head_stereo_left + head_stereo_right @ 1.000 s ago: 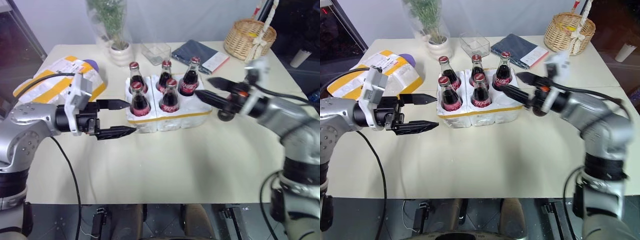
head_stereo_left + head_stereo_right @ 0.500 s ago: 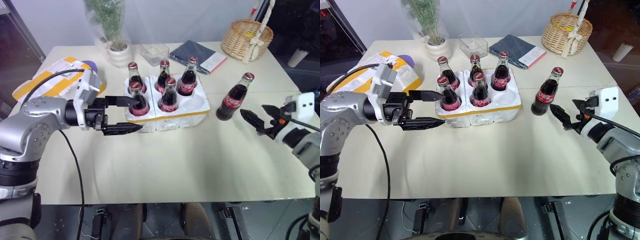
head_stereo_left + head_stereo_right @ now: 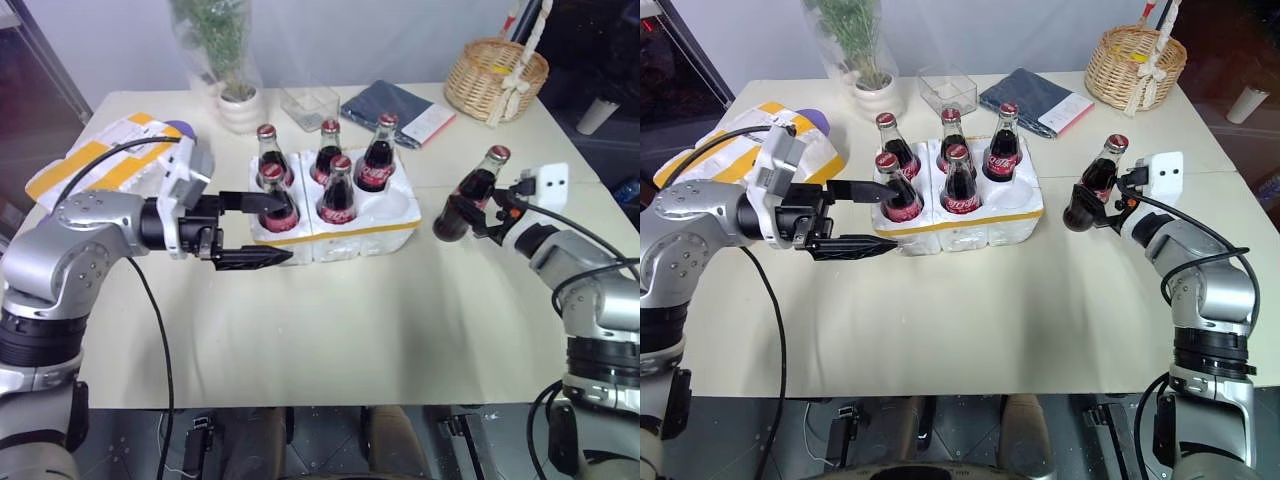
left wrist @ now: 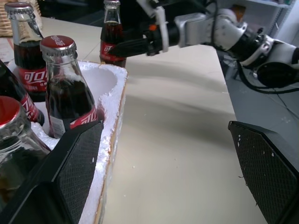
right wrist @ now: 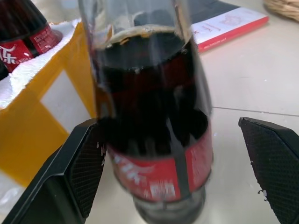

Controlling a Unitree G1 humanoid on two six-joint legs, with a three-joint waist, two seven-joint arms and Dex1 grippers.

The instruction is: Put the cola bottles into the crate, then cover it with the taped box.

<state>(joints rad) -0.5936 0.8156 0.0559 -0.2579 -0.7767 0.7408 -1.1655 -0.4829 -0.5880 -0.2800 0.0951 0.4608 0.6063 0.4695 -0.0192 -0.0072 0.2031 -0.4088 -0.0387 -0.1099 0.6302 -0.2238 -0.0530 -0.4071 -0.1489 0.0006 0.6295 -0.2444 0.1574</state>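
Since a second earlier, the right gripper point(image 3: 1087, 207) had swung out from over the crate and come in low around the sixth cola bottle point(image 3: 1095, 186), while the left gripper point(image 3: 255, 228) had edged slightly toward the crate. From left to right: the taped box point(image 3: 100, 160) lay at the table's far left, behind the left arm, with a potted plant point(image 3: 228, 60) and a clear tub point(image 3: 310, 104) further back. The left gripper hung spread wide, empty, just beside the crate point(image 3: 340, 238) and its nearest bottle. Five cola bottles point(image 3: 338, 192) stood in the crate, and one front well point(image 3: 390, 205) was empty. Right of it, the loose bottle stood on the table point(image 3: 380, 320) between the right gripper's spread fingers point(image 5: 70, 177), not yet pinched. A folded cloth and book point(image 3: 400, 108) and a basket point(image 3: 497, 75) sat well behind. Likely risks: the off-centre jaws nudging the tall bottle over as they close, or the carried bottle striking the crate's rim or neighbouring caps.
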